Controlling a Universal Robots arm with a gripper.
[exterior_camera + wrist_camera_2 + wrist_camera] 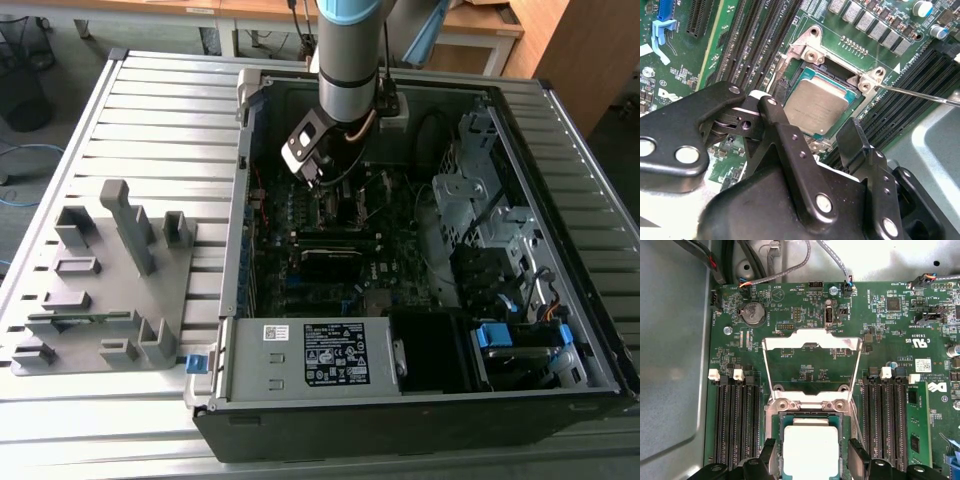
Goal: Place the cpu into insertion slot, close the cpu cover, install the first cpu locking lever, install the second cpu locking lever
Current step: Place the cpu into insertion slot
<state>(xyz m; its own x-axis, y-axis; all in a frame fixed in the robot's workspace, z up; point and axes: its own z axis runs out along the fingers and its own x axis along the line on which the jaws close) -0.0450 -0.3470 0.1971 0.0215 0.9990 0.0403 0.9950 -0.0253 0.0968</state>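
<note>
over the open computer case (235, 260) in the exterior view, one arm reaches down and its gripper (318, 178) hangs just above the motherboard (340, 235). one grey fixture tray (100, 290) lies on the slatted table (160, 120) at the exterior view's left, well apart from the case.

in the second wrist view, one cpu (816, 106) lies flat in the one insertion slot (799, 75). two black fingers (785, 135) stand spread to either side of it — wider than the chip and gripping nothing. one thin lever rod (920, 95) juts free past a corner of the socket.

in the first wrist view, the one cpu cover (811, 342) stands open, clear of the socket, and the board shows through its cut-out. the cpu sits uncovered between the fingertips, with a gap on each side. long black memory slots (737, 425) flank the socket on both sides — close beside the fingers. one coin battery (752, 314) sits beyond the cover.
</note>
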